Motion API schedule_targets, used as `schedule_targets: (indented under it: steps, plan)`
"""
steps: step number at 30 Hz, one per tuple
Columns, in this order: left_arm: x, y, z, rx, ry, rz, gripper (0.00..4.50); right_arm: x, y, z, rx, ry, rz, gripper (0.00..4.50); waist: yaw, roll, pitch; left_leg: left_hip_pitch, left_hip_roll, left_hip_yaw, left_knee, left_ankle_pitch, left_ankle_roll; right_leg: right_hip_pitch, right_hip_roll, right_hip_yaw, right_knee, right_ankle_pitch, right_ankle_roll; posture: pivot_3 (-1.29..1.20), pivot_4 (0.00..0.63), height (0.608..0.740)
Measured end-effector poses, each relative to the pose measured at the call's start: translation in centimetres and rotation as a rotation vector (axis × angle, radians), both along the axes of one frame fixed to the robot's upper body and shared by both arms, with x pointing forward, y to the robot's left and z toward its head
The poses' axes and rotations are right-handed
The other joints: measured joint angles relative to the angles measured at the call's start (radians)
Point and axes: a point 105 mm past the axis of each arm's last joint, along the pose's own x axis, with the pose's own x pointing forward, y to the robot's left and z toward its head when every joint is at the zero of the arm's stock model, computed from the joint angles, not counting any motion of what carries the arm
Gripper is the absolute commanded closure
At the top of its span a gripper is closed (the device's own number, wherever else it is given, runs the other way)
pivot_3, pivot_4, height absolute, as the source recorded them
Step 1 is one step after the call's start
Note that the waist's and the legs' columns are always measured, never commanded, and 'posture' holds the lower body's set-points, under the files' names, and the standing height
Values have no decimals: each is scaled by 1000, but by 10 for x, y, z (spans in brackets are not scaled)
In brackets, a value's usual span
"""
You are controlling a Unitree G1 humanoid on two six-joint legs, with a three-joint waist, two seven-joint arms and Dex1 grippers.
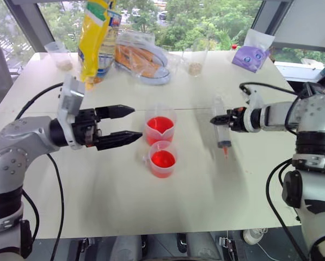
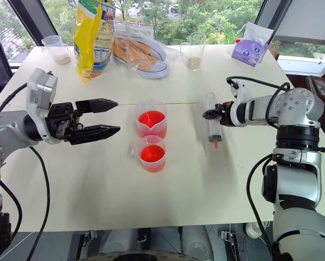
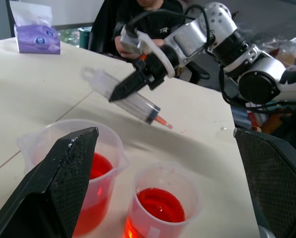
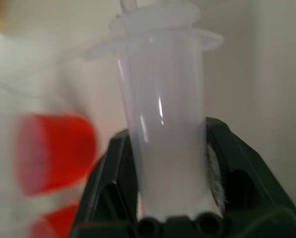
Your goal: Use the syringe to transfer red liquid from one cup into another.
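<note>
The syringe (image 1: 221, 128) hangs tilted over the table to the right of both cups, red-stained tip (image 3: 163, 122) pointing down close to the tabletop. My right gripper (image 1: 219, 119) is shut on its clear barrel (image 4: 167, 129). The taller beaker (image 1: 160, 128) with the pouring lip holds red liquid (image 1: 159, 124). In front of it stands the shorter handled cup (image 1: 163, 160), also with red liquid (image 3: 160, 204) inside. My left gripper (image 1: 136, 123) is open, level, just left of the beaker and pointing at it, holding nothing.
At the table's far side stand a yellow bag (image 1: 94, 38), a clear bag of orange food (image 1: 142, 58), two clear cups with grains (image 1: 195, 64) and a purple tissue pack (image 1: 251, 56). A person (image 3: 138, 20) sits beyond the table's right edge.
</note>
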Motion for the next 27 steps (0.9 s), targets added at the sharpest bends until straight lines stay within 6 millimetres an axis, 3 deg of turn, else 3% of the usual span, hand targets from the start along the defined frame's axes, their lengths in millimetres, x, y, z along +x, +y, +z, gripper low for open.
schedule_targets:
  steps: [7,8,10,13,14,18,20,24,27]
  plan:
    - [-2,-1,-1,-1,0,11,12,-7,1,-34,-56,82,13,3060,-1,0,0,0,0,0,0,0,0,0,0,0,0,0,1,0,150,740]
    - [-4,-3,0,-4,-2,3,0,-6,2,-35,-77,67,20,2263,-1,0,0,0,0,0,0,0,0,0,0,0,0,0,1,0,150,740]
    - [-6,-4,1,-3,-4,-5,0,-5,4,-34,-95,45,37,1738,-2,0,0,0,0,0,0,0,0,0,0,0,0,0,1,0,150,740]
    - [-9,-5,-1,7,2,-3,0,-5,9,-32,-107,2,75,199,-2,0,0,1,0,0,0,0,0,2,1,0,0,0,1,0,150,740]
    - [-10,-4,-4,10,11,1,0,-6,11,-30,-108,-8,88,31,-2,0,0,2,0,0,1,0,0,2,1,0,0,0,0,0,150,740]
    - [-12,-1,-9,21,32,18,0,-14,7,-28,-199,-45,154,31,3,0,0,0,0,-1,1,0,0,1,0,0,0,0,0,0,150,740]
    - [-12,3,-9,30,31,38,0,-18,1,-18,-248,-92,193,31,2,0,0,0,0,-1,1,0,0,1,0,0,-1,0,0,0,150,740]
    - [-14,12,-12,60,43,66,0,-33,-3,25,-299,-255,338,31,0,1,1,0,0,-1,0,-1,1,0,1,0,-1,-1,2,0,150,740]
    - [-15,16,-11,71,41,78,0,-47,5,48,-284,-347,470,31,-2,1,1,0,1,-1,-1,-1,1,-1,1,0,-1,-3,0,0,150,740]
